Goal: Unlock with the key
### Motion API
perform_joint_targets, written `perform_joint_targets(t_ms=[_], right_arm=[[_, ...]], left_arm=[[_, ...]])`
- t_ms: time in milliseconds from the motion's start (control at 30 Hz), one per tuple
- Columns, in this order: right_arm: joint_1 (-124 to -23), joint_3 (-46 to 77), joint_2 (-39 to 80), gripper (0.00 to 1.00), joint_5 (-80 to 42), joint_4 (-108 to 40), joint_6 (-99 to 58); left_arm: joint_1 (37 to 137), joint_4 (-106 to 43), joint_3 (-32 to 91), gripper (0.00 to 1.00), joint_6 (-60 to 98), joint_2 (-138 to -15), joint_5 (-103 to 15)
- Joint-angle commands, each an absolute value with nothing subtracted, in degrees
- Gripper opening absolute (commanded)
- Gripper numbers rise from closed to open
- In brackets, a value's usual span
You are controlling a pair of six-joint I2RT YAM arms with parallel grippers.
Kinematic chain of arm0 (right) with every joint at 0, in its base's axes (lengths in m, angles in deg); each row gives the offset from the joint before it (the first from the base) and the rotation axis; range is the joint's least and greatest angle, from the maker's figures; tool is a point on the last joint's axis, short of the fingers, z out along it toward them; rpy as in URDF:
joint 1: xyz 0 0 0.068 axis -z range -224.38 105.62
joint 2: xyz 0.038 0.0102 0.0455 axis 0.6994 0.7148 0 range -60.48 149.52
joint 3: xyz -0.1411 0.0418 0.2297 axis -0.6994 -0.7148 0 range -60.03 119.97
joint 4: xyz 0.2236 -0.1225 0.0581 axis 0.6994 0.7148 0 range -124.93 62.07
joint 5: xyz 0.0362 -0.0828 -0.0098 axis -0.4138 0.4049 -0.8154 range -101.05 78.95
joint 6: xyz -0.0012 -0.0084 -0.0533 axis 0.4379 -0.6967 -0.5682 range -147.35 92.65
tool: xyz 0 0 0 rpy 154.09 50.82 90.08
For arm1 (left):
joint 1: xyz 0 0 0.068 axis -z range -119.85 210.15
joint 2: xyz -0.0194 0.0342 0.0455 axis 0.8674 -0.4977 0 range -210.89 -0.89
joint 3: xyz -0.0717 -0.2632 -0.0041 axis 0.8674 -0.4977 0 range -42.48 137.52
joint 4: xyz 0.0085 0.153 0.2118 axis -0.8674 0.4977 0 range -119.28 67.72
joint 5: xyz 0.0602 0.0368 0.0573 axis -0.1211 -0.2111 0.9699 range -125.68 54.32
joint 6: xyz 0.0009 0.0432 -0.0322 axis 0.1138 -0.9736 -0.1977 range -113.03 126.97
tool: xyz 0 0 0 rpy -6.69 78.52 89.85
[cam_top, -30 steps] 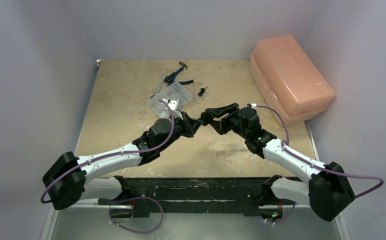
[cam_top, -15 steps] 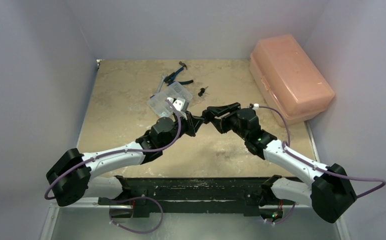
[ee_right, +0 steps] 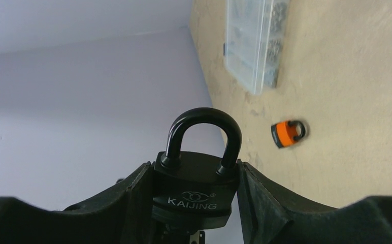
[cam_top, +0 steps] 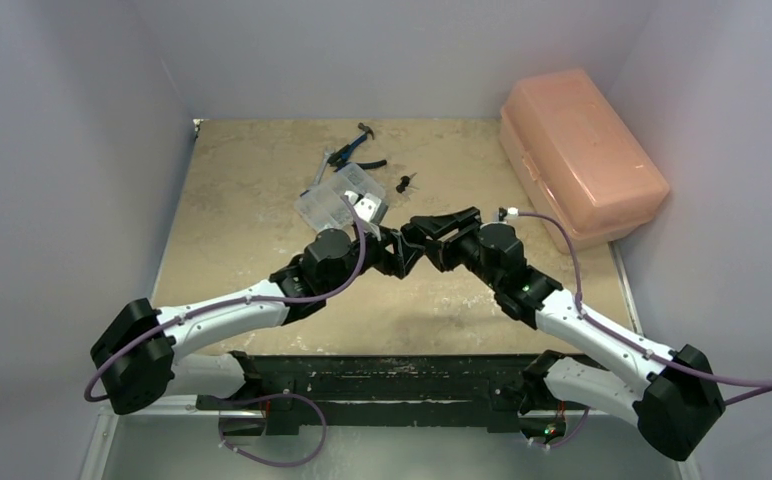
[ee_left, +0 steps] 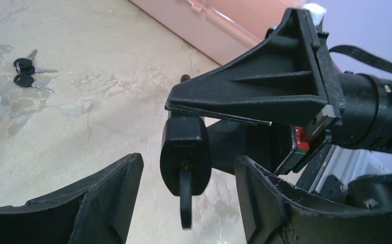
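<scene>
Overhead, I see my 2 arms meeting nose to nose near the middle of the tan table [cam_top: 242,190].

The right claw [ee_right: 194,175] is clenched on a black padlock [ee_right: 193,195] and holds it off the table. It presses both sides of the body, which reads KAIJING. In the right wrist view the shackle [ee_right: 204,119] points to 12 o'clock, with both legs seated in the body.

From the left wrist camera I see the underside of the padlock. A dark key [ee_left: 185,203] sits in the keyhole and hangs toward 6 o'clock. The left claw [ee_left: 186,168] is released. Its 2 fingers [ee_left: 110,203] stand wide, 1 at 9 o'clock and 1 at 3 o'clock of the key. Neither touches the key or the padlock.

In the overhead view, a small bunch of spare keys [cam_top: 405,181] lies on the table at 12 o'clock from the claws. A clear box [cam_top: 337,198] with small compartments sits at 11 o'clock, just beside the left wrist. Blue-handled pliers [cam_top: 355,152] lie beyond it, also toward 11 o'clock. A large pink box [cam_top: 582,150], lid down, fills the table's corner at 2 o'clock.

The right wrist camera also shows a small orange padlock [ee_right: 287,133] lying on the table near the clear box. I cannot tell whether it is locked.
</scene>
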State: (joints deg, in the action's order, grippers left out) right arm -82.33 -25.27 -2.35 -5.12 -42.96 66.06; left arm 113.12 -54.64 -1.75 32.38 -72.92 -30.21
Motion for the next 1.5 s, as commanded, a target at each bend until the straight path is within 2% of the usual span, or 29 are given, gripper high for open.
perform_joint_targets(t_ms=[0, 267, 433, 633, 900, 1100, 1300, 1433, 1467], right_arm=[[-83.6, -23.5, -4.8, 0.00, -5.5, -48.1, 65.8], [-83.7, -23.4, -4.8, 0.00, -2.8, -45.1, 63.9], [-83.7, -21.8, -5.5, 0.00, -0.5, -42.4, 60.7], [-83.6, -21.6, -6.2, 0.00, -1.8, -43.1, 58.7], [-83.6, -21.4, -7.3, 0.00, -3.7, -43.4, 56.7], [-83.6, -21.6, -7.8, 0.00, -4.4, -43.7, 56.1], [-83.6, -22.0, -8.0, 0.00, -4.8, -44.8, 55.6], [-83.6, -22.4, -8.2, 0.00, -4.5, -45.8, 55.2], [-83.6, -22.5, -8.5, 0.00, -4.0, -45.9, 55.0]], left_arm=[[113.5, -48.1, 0.4, 0.72, 28.9, -67.8, -33.1], [113.5, -35.2, 2.6, 0.72, 24.9, -59.9, -34.2], [113.5, -29.7, 4.7, 0.81, 21.5, -58.5, -31.3], [113.5, -35.9, 3.5, 0.82, 24.1, -61.9, -32.2], [113.5, -43.9, 3.5, 0.73, 26.8, -69.1, -31.5], [113.5, -47.9, 3.5, 0.61, 28.1, -71.8, -30.0], [113.5, -49.6, 3.7, 0.32, 29.3, -73.8, -30.6], [113.4, -50.9, 3.2, 0.03, 30.4, -73.8, -32.0], [113.4, -51.0, 3.1, 0.00, 31.1, -73.8, -32.0]])
